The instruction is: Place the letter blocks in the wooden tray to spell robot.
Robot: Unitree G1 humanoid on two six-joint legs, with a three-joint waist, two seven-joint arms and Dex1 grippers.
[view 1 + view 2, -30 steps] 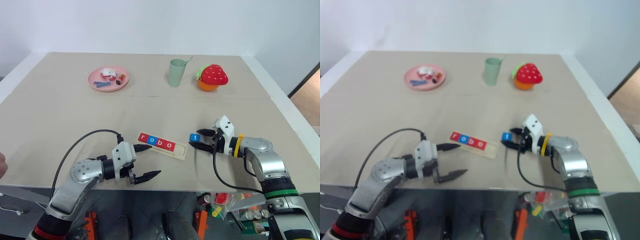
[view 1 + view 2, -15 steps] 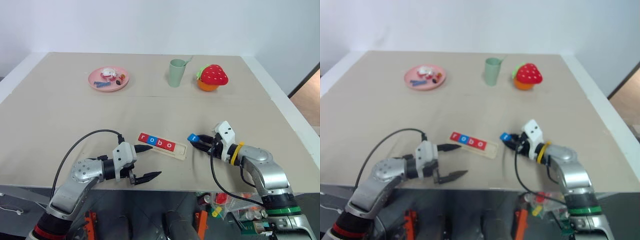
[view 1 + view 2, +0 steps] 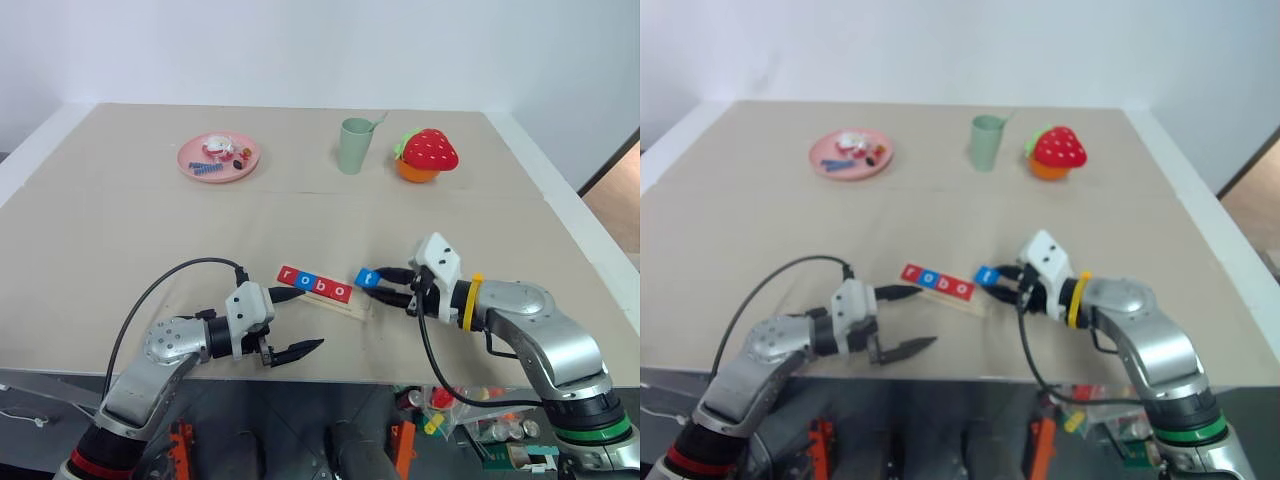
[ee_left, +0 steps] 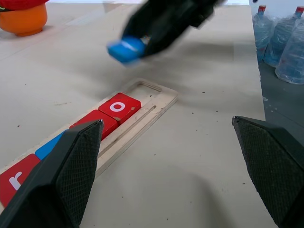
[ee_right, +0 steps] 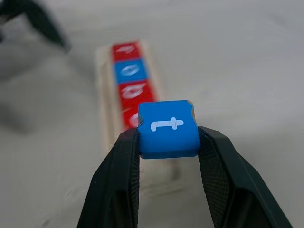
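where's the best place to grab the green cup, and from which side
Grip the green cup around its mid wall, coming level from the near side. It stands upright, its wall is plain and round, and something thin leans out over its rim toward the strawberry toy, so a top-down grasp looks riskier.

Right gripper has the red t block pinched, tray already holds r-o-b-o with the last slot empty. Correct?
Not quite: the t block is blue, not red, as the right wrist view shows it pinched in the right gripper. The rest holds: the wooden tray holds r, o, b, o, and its end slot is empty in the left wrist view.
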